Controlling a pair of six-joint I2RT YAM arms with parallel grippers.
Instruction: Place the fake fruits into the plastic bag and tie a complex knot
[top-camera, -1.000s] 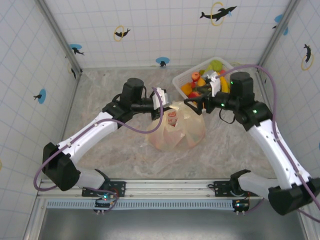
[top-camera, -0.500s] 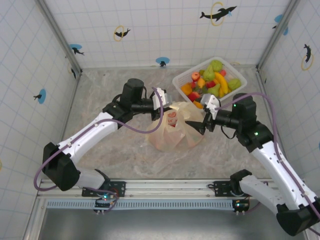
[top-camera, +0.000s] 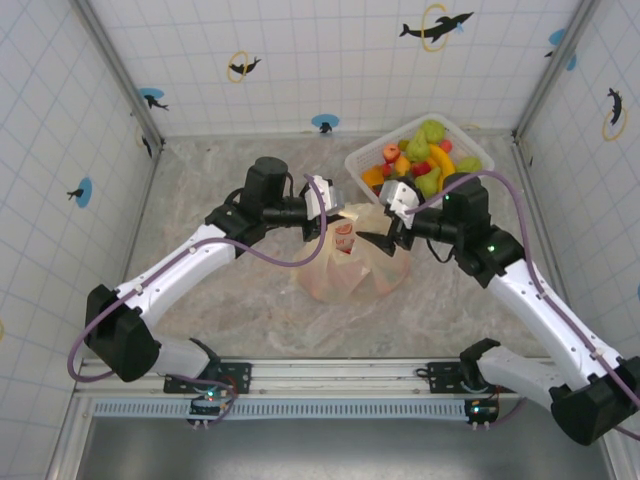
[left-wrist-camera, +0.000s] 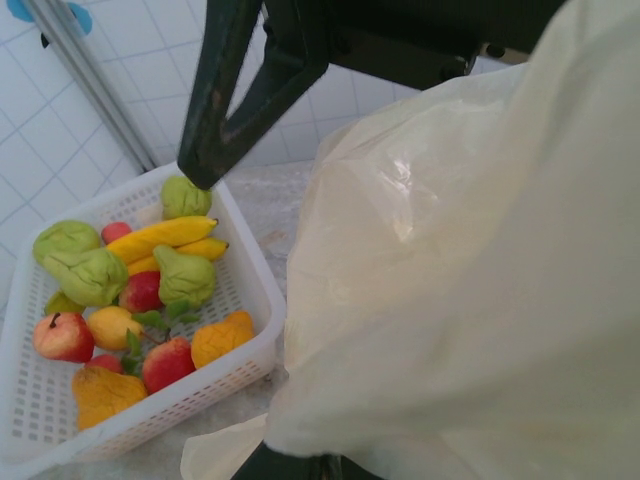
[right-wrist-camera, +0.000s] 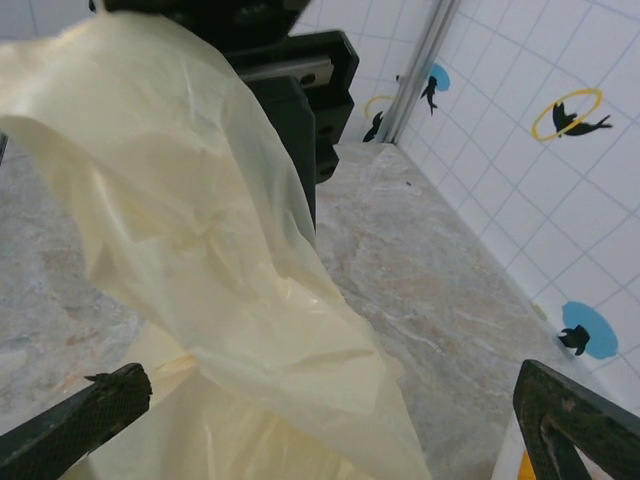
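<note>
Cream plastic bag (top-camera: 350, 272) pinched by left tool (top-camera: 334, 212), right tool (top-camera: 377, 238) spread around it.

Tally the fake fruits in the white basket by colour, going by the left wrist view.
Green fruits: 5
Yellow fruits: 3
Red fruits: 5
Orange fruits: 2
Total: 15 in plain sight; pieces buried under others could add to that.

Bag (left-wrist-camera: 460, 280) film hiding most of left gripper's (top-camera: 328, 207) lower finger (left-wrist-camera: 300, 466), red patch (top-camera: 345, 238) under that gripper, fruit or print untellable, basket (left-wrist-camera: 250, 262) cropped beyond upper finger (left-wrist-camera: 235, 90), right gripper's (right-wrist-camera: 330, 395) fingers (right-wrist-camera: 80, 420) cropped at bottom edge
</note>
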